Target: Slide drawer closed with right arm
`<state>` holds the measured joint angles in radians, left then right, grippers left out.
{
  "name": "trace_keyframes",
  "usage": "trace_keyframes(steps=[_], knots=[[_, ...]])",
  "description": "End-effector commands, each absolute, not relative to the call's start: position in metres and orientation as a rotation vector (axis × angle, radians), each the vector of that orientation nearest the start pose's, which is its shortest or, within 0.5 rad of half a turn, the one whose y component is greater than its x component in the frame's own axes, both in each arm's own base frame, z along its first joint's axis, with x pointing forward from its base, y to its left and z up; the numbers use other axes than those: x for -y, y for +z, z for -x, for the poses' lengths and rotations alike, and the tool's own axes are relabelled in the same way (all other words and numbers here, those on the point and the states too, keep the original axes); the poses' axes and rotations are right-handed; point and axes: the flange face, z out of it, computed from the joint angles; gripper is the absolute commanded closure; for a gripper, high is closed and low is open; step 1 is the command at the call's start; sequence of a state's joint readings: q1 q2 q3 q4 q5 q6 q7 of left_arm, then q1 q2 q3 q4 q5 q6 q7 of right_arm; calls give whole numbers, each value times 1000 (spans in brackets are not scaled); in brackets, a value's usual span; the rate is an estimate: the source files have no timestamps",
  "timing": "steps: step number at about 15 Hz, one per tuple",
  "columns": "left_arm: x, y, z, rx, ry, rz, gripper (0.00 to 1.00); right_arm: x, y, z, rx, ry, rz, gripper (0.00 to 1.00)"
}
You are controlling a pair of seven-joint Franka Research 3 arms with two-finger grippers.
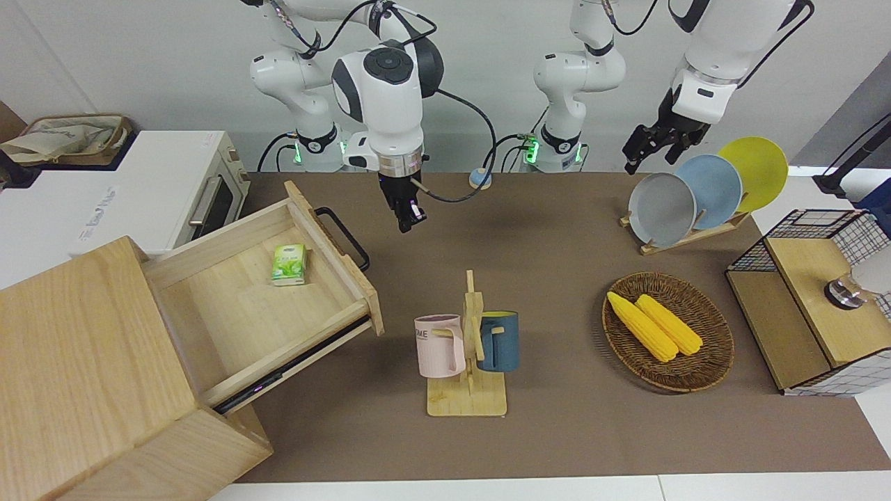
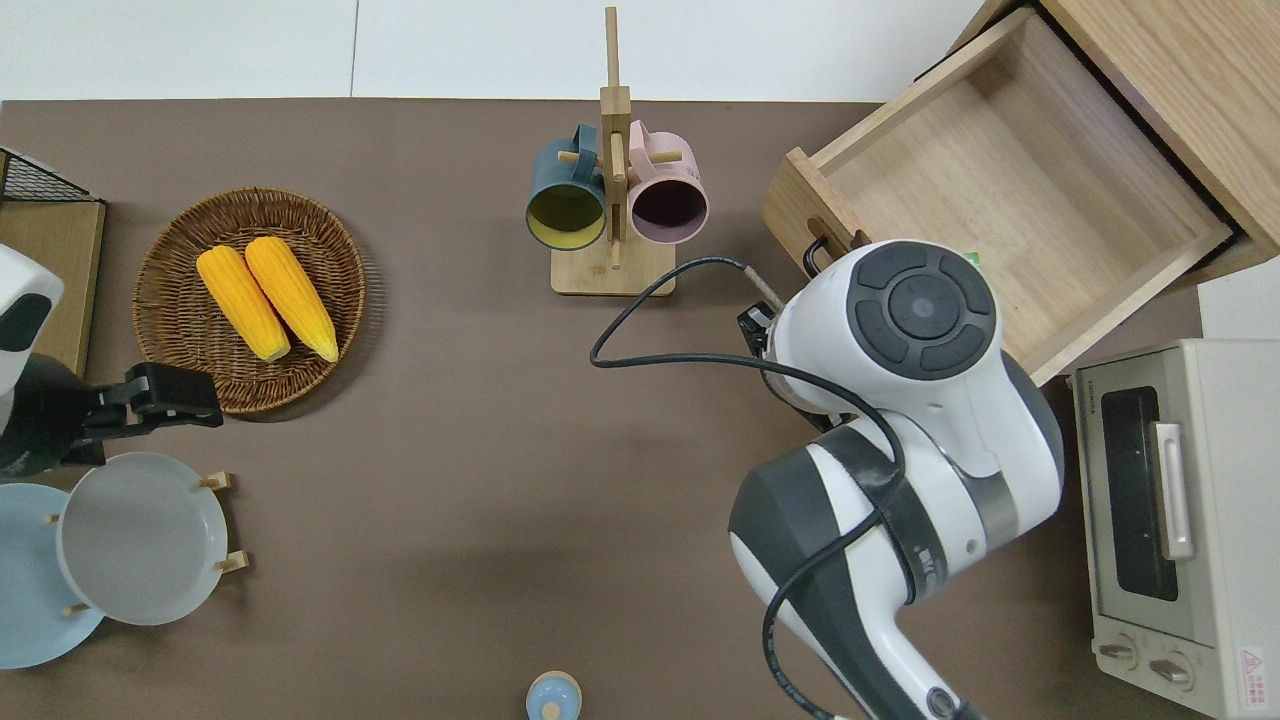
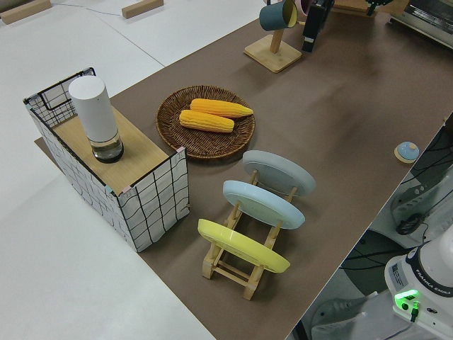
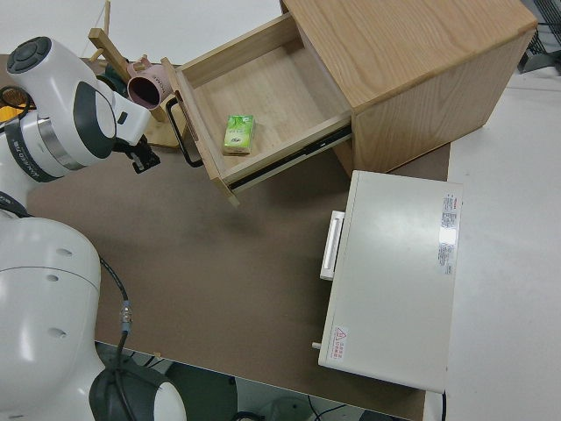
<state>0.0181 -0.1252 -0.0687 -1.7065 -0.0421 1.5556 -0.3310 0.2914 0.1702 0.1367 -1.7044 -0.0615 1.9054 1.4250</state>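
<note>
The drawer point(image 1: 264, 292) of the light-wood cabinet point(image 1: 83, 369) stands pulled far out, its black loop handle point(image 1: 342, 239) facing the middle of the table. A green packet point(image 1: 288, 264) lies inside it. My right gripper point(image 1: 406, 221) points down over the brown mat, a short way from the handle and apart from it, with its fingers together and nothing in it. The right side view shows the right gripper point(image 4: 145, 160) close beside the handle point(image 4: 181, 132). In the overhead view the right arm's wrist point(image 2: 920, 310) hides it. My left arm is parked.
A mug rack point(image 1: 468, 348) with a pink and a blue mug stands farther from the robots than the right gripper. A white toaster oven point(image 1: 174, 195) sits beside the drawer. A basket of corn point(image 1: 667, 330), a plate rack point(image 1: 703, 188) and a wire-mesh box point(image 1: 814, 299) are at the left arm's end.
</note>
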Motion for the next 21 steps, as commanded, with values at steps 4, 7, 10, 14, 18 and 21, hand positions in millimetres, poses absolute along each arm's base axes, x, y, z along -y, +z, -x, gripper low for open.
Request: trace_keyframes(steps=[4, 7, 10, 14, 18, 21], knots=[[31, 631, -508, 434, 56, 3140, 7, -191, 485, -589, -1383, -111, 2853, 1000], [31, 631, -508, 434, 56, 3140, 7, -171, 484, -596, -1338, -113, 2880, 1000], [31, 631, -508, 434, 56, 3140, 7, -159, 485, -599, -1286, -115, 2907, 1000], [31, 631, -508, 434, 56, 3140, 7, -133, 485, -607, -1218, -125, 2938, 1000], [31, 631, -508, 434, 56, 3140, 7, -106, 483, -616, -1217, -129, 2943, 1000], [31, 631, -508, 434, 56, 3140, 7, -78, 487, -630, -1214, -149, 2939, 1000]])
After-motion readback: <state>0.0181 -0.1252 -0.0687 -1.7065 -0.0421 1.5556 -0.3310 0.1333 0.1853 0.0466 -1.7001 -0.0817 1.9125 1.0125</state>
